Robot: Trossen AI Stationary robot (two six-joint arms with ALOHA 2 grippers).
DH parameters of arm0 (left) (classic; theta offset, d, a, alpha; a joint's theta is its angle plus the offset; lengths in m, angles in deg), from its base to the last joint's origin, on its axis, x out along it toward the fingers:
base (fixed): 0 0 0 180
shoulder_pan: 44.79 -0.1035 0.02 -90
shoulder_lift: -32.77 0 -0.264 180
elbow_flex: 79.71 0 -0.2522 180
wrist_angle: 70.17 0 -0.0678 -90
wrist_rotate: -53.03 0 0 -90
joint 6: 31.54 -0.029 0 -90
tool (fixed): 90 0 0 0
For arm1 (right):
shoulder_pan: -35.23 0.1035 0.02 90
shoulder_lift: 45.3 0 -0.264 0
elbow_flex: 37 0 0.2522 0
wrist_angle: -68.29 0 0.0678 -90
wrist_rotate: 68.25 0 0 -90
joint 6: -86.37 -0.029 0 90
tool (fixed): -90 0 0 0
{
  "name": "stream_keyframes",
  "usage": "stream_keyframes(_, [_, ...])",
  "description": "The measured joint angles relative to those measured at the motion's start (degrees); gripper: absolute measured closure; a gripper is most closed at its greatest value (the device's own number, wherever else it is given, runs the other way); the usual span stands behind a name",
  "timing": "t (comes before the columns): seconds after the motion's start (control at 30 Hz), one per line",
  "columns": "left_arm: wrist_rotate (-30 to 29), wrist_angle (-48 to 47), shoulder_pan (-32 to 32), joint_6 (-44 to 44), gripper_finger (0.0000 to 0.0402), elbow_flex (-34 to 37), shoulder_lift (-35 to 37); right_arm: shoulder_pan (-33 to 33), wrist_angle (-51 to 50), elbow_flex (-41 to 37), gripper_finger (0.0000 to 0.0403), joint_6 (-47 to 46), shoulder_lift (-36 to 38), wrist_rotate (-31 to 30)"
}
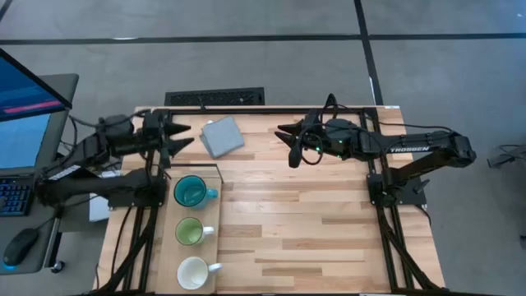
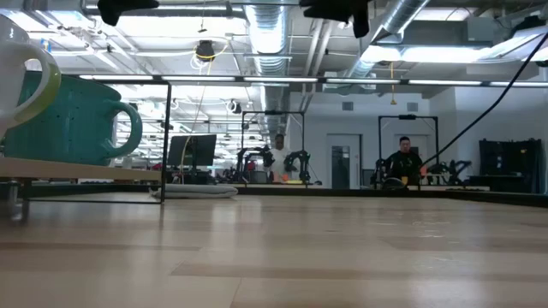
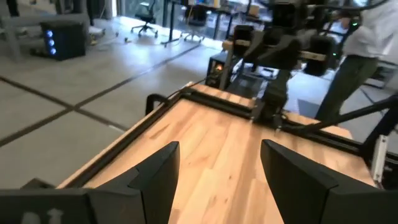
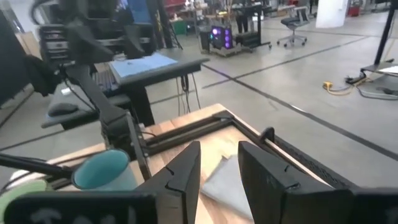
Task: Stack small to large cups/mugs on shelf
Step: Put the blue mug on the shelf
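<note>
Three mugs stand upright in a row on the pale shelf [image 1: 212, 177] at the table's left. The teal mug [image 1: 191, 191] is farthest, the light green mug [image 1: 189, 231] is in the middle and the white mug [image 1: 193, 272] is nearest. Their handles point toward the table's right. In the low view the teal mug [image 2: 60, 120] shows behind the white mug [image 2: 15, 64]. My left gripper [image 1: 182, 136] is open and empty, above the table just beyond the shelf's far end. My right gripper [image 1: 289, 144] is open and empty, held high over the table's far middle, pointing left.
A flat grey-blue square pad [image 1: 222, 136] lies at the table's far edge between the two grippers. A dark frame runs along the table's far edge [image 3: 224, 102]. Bare plank tabletop [image 1: 312, 230] spreads to the right of the shelf. A person [image 3: 367, 37] stands beyond the table.
</note>
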Motion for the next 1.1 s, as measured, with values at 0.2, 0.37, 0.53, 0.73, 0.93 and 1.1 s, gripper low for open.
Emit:
stream_keyframes(0.2, [-3.31,0.11,13.29,0.35,0.0185,1.63,1.32,-1.95,-3.25,0.02,0.0271,-0.44,0.02,-0.02])
stream_keyframes(0.37, [-12.83,0.04,25.92,0.97,0.0185,1.65,-4.30,-3.27,-5.67,0.02,0.0271,-0.46,0.02,-0.01])
stream_keyframes(0.53, [-22.82,2.46,36.99,-0.72,0.0185,1.69,-12.52,-3.76,-8.70,0.02,0.0271,-0.46,0.04,0.16])
stream_keyframes(0.73, [-23.26,2.72,45.59,5.65,0.0185,-2.09,-17.63,-3.65,-11.94,0.02,0.0271,-0.47,0.07,0.58])
stream_keyframes(0.93, [-22.86,2.62,53.88,15.98,0.0185,-6.00,-22.22,-3.65,-14.25,0.02,0.0271,0.03,0.07,1.63])
stream_keyframes(1.1, [-25.13,3.14,58.08,26.54,0.0185,-7.91,-27.36,-3.65,-15.19,0.02,0.0271,2.72,0.07,4.31])
